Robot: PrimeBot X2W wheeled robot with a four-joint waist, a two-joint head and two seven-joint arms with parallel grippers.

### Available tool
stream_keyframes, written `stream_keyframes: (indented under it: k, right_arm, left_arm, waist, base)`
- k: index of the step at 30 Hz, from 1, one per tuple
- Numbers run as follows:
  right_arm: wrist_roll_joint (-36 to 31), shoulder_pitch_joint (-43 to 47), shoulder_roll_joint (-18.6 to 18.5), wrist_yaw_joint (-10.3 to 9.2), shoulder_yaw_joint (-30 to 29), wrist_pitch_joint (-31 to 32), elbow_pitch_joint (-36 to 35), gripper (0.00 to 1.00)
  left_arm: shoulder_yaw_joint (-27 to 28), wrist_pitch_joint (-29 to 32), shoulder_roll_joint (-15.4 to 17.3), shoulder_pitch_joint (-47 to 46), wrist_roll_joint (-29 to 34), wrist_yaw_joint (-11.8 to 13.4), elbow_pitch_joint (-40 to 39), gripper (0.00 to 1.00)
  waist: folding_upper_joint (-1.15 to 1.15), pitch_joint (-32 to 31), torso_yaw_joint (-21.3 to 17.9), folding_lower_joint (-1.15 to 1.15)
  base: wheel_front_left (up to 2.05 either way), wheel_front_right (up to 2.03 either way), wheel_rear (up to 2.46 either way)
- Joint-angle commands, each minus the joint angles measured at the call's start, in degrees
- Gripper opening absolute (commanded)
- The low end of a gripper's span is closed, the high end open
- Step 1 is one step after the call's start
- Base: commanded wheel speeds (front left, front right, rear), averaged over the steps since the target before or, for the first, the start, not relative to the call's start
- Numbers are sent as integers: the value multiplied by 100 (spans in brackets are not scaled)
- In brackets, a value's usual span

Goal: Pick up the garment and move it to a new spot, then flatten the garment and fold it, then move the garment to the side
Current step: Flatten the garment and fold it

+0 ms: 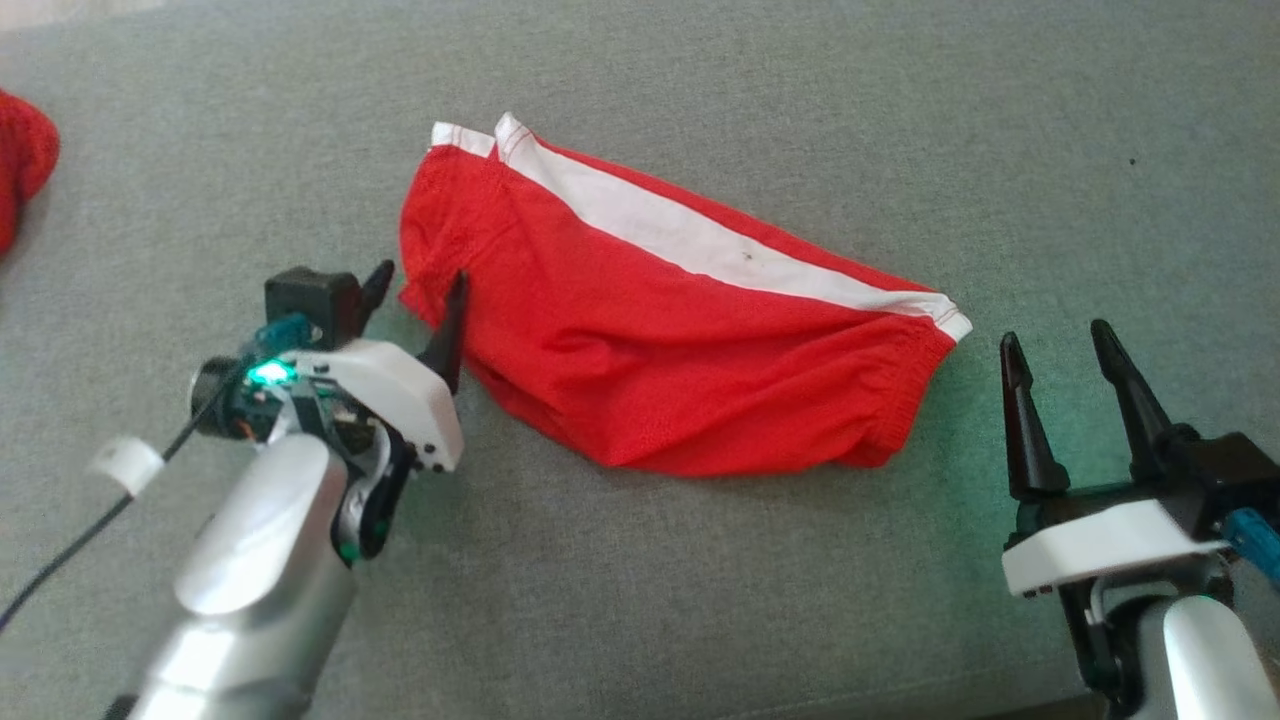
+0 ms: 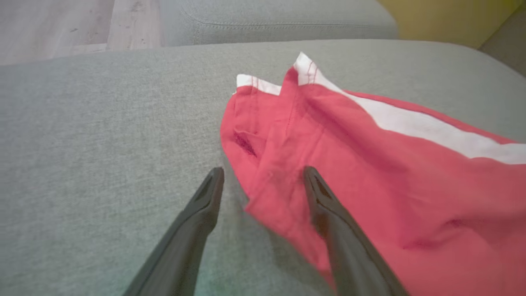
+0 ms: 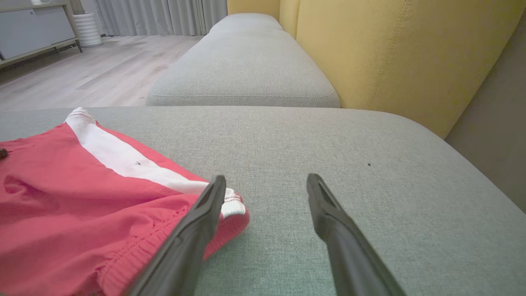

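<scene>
Since you asked about the jaws: the shorts [image 1: 660, 340] are lying loose on the grey sofa cushion [image 1: 700, 600], and neither gripper has hold of them. Your left gripper [image 1: 422, 275] sits at the left end with its fingers spread wide. One finger is over the red cloth and the other over bare cushion, so the edge of the cloth runs between them. I can't tell whether either tip is actually pressing down. Your right gripper [image 1: 1055, 333] is spread wide too, with nothing in it. It sits just beside the right end, and the head view shows a gap between the two.

The shorts lie long-ways across the cushion, slanting from far-left to near-right in the head view. The elastic waistband is bunched at the right end and the leg hems are at the left. A white stripe runs along the far edge.

Another red thing [image 1: 20, 170] sits well off to the left.
</scene>
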Motion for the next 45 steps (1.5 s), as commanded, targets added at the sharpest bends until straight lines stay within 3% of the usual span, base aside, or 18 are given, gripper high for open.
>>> stream_keyframes:
  k: [1, 4, 9, 11, 12, 13, 14, 21, 30, 39, 41, 42, 43, 44, 45]
  right_arm:
    - [-15, -161, -18, 43, 124, 22, -228, 100]
    - [2, -196, -18, 43, 155, 24, -285, 100]
    - [35, -211, -18, 43, 190, 12, -309, 100]
    - [38, -211, -18, 43, 178, 10, -314, 100]
    - [37, -216, -18, 43, 170, 5, -317, 100]
    - [37, -225, -18, 43, 164, -3, -323, 100]
    - [35, -236, -18, 43, 151, -18, -333, 100]
    - [-51, -154, -18, 43, -97, 23, -326, 100]
    - [-207, 184, -18, 43, -532, 258, -295, 100]
    - [-191, 347, -18, 43, -396, 461, -196, 100]
    - [-183, 354, -18, 43, -371, 471, -172, 100]
    - [-175, 362, -18, 43, -344, 481, -158, 100]
    - [-166, 369, -18, 43, -321, 492, -147, 100]
    - [-158, 384, -18, 43, -282, 515, -132, 100]
    - [-154, 390, -18, 43, -266, 524, -125, 100]
  left_arm:
    - [197, 14, 189, -313, 52, 46, -133, 100]
    - [196, 103, 205, -412, 89, 149, 0, 100]
    - [66, 400, 135, -417, -42, -23, 124, 100]
    - [16, 534, 96, -384, -106, -72, 149, 47]
    - [-6, 567, 86, -370, -118, -83, 153, 31]
    - [-10, 550, 78, -359, -125, -85, 143, 1]
    - [-5, 508, 66, -342, -132, -74, 128, 0]
    - [137, -56, -60, 77, -283, 32, -167, 0]
    - [414, -845, -285, 1506, -673, 363, -803, 0]
    - [454, -1229, -528, 2343, -886, 536, -986, 0]
    - [453, -1264, -545, 2372, -891, 541, -988, 5]
    - [448, -1293, -558, 2396, -895, 541, -989, 24]
    - [449, -1349, -567, 2414, -890, 540, -1000, 72]
    - [457, -1513, -562, 2428, -843, 529, -1032, 100]
    - [425, -1640, -531, 2411, -774, 468, -1083, 100]
  waist:
    - [0, 26, -22, 0]
    - [0, 60, -50, 0]
    - [0, 59, -71, 0]
    - [0, 36, -63, 0]
    - [0, 18, -56, 0]
    - [0, -4, -47, 0]
    - [0, -32, -35, 0]
    - [0, -396, 253, 0]
    - [0, -967, 756, 0]
    - [0, -1196, 884, 0]
    - [0, -1214, 889, 0]
    - [0, -1231, 891, 0]
    - [0, -1246, 891, 0]
    - [0, -1283, 890, 0]
    - [0, -1299, 891, 0]
  base:
    - [0, 0, 0]
    - [0, 0, 0]
    - [0, 0, 0]
    - [0, 0, 0]
    - [0, 0, 0]
    - [0, 0, 0]
    - [0, 0, 0]
    - [0, 0, 0]
    - [0, 0, 0]
    - [0, 0, 0]
    - [0, 0, 0]
    - [0, 0, 0]
    - [0, 0, 0]
    - [0, 0, 0]
    - [0, 0, 0]
